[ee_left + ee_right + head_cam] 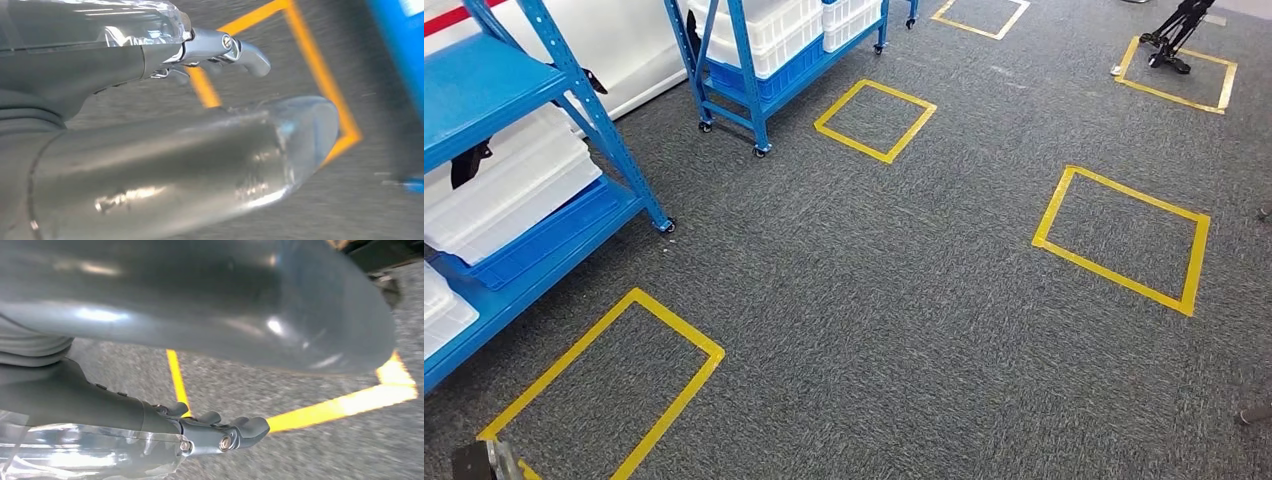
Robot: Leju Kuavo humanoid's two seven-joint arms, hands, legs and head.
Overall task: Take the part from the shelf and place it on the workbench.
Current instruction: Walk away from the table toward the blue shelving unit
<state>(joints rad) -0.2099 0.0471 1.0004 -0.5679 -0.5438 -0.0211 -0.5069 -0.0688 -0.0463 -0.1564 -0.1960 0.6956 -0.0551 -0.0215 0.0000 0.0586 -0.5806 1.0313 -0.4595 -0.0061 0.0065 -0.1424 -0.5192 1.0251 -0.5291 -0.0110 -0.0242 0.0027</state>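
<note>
Right arm hung at the robot's side, left hand pointed nearly level, w/ left hand (220, 50) & right hand (220, 432) released, fingers apart, holding nothing, prob. because the part lay unidentifiable among white bins (509, 195) on the blue shelf (574, 85), not yet reached.

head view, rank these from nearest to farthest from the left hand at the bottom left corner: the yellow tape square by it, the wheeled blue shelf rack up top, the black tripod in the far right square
From the left hand:
1. Yellow tape square, around it, lower left.
2. Wheeled blue shelf rack, upper middle, holding white bins.
3. Black tripod, top right corner.
</note>
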